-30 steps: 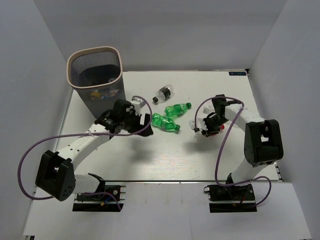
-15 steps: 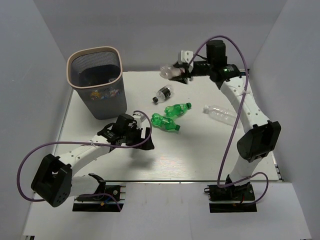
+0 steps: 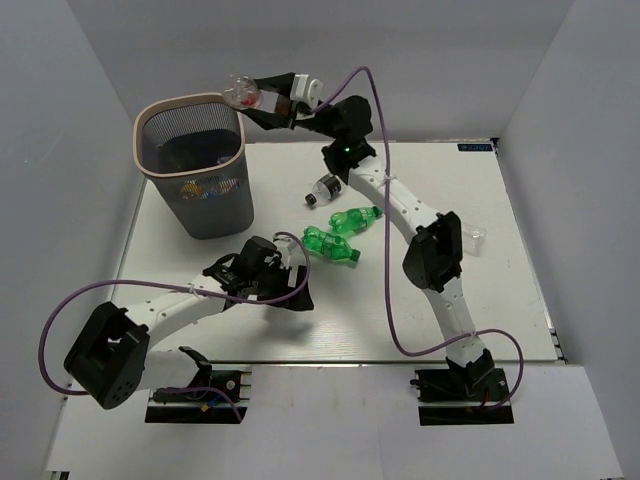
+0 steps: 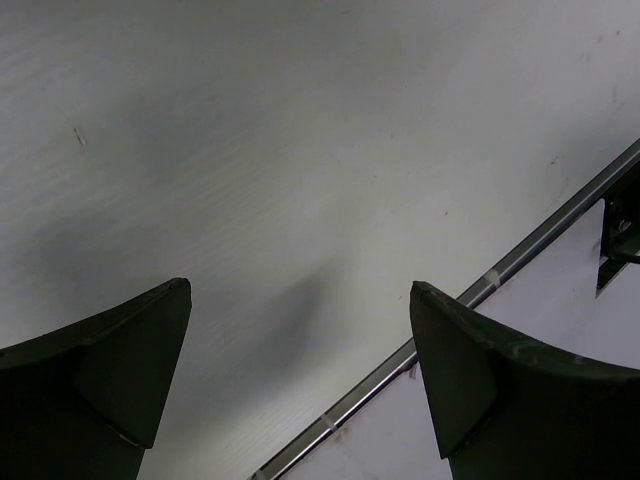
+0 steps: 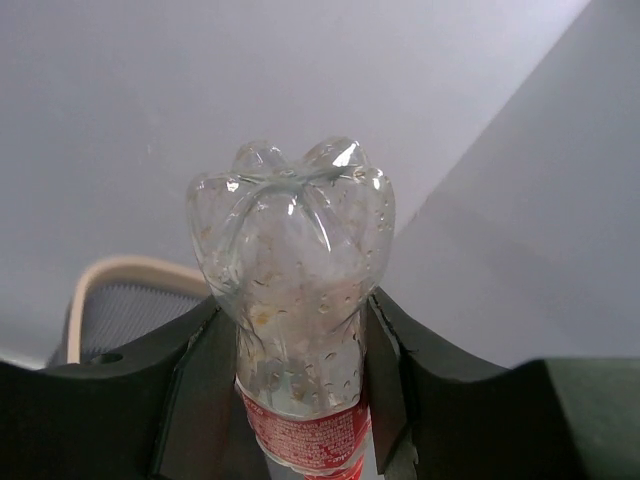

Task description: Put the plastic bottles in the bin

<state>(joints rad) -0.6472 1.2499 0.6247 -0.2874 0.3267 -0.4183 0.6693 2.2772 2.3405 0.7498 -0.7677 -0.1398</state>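
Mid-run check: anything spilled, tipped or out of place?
Nothing stands out. The bin stands upright, the right gripper holds a clear bottle at its far rim, and the green bottles lie loose on the table.

You will find nothing you can read here: the red label on the clear bottle carries only pale marks too blurred to make out, and the dark sticker at the table's far right corner has lettering too small to tell
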